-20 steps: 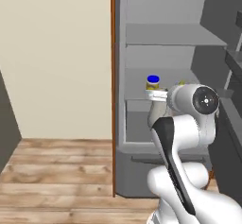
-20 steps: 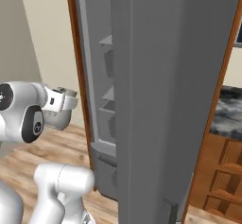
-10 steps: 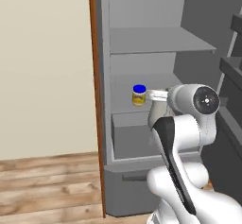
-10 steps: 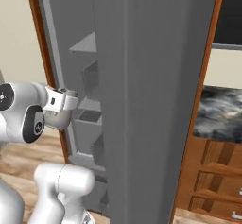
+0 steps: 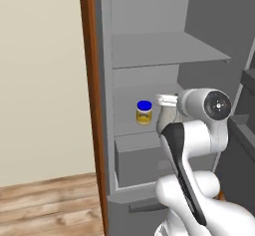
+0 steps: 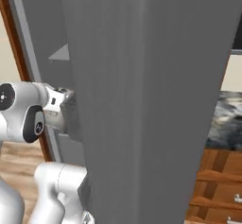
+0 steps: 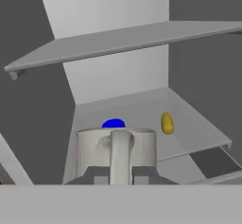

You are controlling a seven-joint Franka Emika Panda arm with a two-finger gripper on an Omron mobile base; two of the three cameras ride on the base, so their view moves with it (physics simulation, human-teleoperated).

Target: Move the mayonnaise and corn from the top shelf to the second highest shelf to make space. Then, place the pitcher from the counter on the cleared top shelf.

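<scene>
My gripper (image 7: 118, 173) is shut on the grey pitcher (image 7: 116, 152), which it holds by the handle in front of the open fridge. In the left base view the pitcher (image 5: 166, 121) hangs just right of the mayonnaise (image 5: 144, 113), under the gripper (image 5: 166, 100). On the second highest shelf (image 7: 189, 128) the mayonnaise (image 7: 113, 123) shows just its blue lid behind the pitcher, and the corn (image 7: 166, 123) lies to its right. Above them the top shelf (image 7: 118, 41) is a bare grey board; in the left base view the top shelf (image 5: 164, 51) is bare too.
The grey fridge door (image 6: 146, 100) stands open and hides most of the interior in the right base view. A brown wooden panel (image 5: 89, 80) borders the fridge's left side. The drawer front (image 5: 139, 155) sits below the second shelf. The dark counter (image 6: 232, 124) lies far right.
Both base views have shifted and the fridge now looks bigger and nearer, so the base has driven. The gripper has stayed shut on the pitcher.
</scene>
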